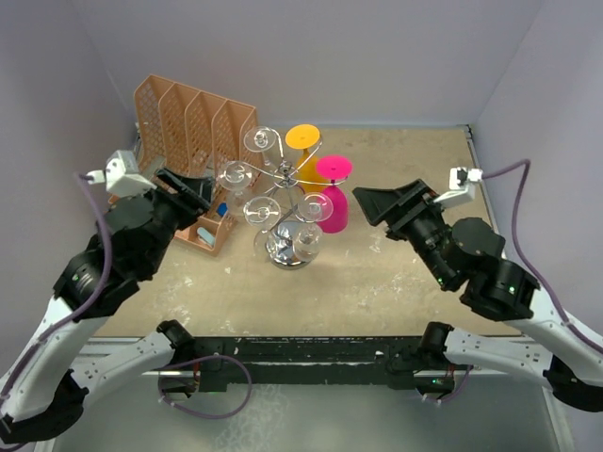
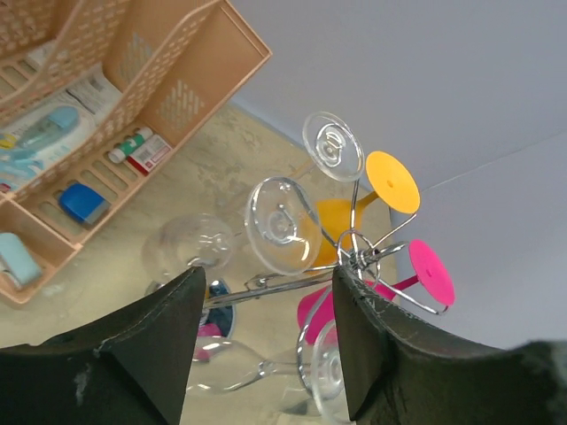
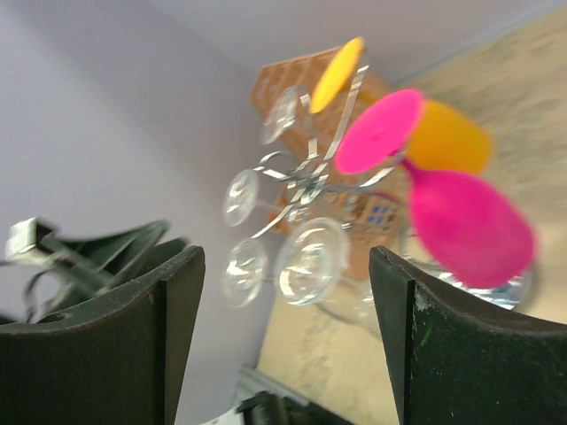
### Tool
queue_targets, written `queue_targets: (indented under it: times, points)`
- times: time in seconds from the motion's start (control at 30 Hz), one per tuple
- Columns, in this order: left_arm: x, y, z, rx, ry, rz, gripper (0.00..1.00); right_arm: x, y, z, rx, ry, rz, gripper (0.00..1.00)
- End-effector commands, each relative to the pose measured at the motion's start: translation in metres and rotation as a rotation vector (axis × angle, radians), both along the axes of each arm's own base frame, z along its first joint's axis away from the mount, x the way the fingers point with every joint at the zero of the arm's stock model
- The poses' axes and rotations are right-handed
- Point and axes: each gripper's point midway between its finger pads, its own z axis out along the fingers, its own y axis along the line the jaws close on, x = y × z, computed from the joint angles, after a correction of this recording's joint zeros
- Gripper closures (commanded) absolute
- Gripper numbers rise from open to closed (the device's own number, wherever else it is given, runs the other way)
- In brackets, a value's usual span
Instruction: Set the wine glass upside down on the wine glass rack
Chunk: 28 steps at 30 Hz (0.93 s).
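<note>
In the top view the rack (image 1: 285,173) stands mid-frame on the table (image 1: 377,282), just right of the orange file organizer (image 1: 193,118). It carries several clear glasses (image 1: 235,175), an orange glass (image 1: 303,138) and a pink glass (image 1: 334,207), all hanging foot up. The left claw (image 1: 187,191), at the left of the frame, and the right claw (image 1: 369,205), at the right, both point toward the rack, fingers apart, holding nothing and touching no glass.
</note>
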Motion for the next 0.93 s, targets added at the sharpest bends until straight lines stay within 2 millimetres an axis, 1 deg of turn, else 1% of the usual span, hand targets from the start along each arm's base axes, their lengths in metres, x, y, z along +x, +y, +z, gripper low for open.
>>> queue_targets:
  times: [0.0, 0.1, 0.13, 0.2, 0.33, 0.43, 0.53, 0.63, 0.9]
  points:
    - [-0.030, 0.045, 0.006, 0.161, -0.034, 0.034, 0.43, 0.005, -0.072, -0.022, -0.149, 0.033, -0.256, 0.23]
    - [-0.045, 0.077, 0.001, 0.235, -0.034, 0.111, 0.43, 0.000, -0.105, -0.032, -0.179, 0.050, -0.349, 0.23]
    - [-0.051, 0.089, 0.000, 0.250, -0.041, 0.140, 0.42, -0.001, -0.115, -0.033, -0.186, 0.048, -0.380, 0.23]
    - [-0.060, 0.108, -0.001, 0.285, -0.050, 0.188, 0.42, -0.003, -0.131, -0.027, -0.187, 0.020, -0.421, 0.22]
    - [-0.078, 0.145, 0.002, 0.310, -0.066, 0.302, 0.41, -0.010, -0.147, -0.016, -0.164, -0.024, -0.430, 0.19]
    - [-0.090, 0.164, 0.007, 0.309, -0.086, 0.360, 0.41, -0.014, -0.153, -0.012, -0.144, -0.038, -0.427, 0.18]
    - [-0.100, 0.176, 0.014, 0.307, -0.107, 0.385, 0.40, -0.017, -0.163, -0.012, -0.123, -0.031, -0.448, 0.17]
    - [-0.105, 0.185, 0.017, 0.318, -0.106, 0.409, 0.39, -0.019, -0.168, -0.011, -0.111, -0.027, -0.455, 0.16]
    - [-0.104, 0.186, 0.017, 0.337, -0.092, 0.415, 0.37, -0.019, -0.167, -0.012, -0.106, -0.021, -0.456, 0.16]
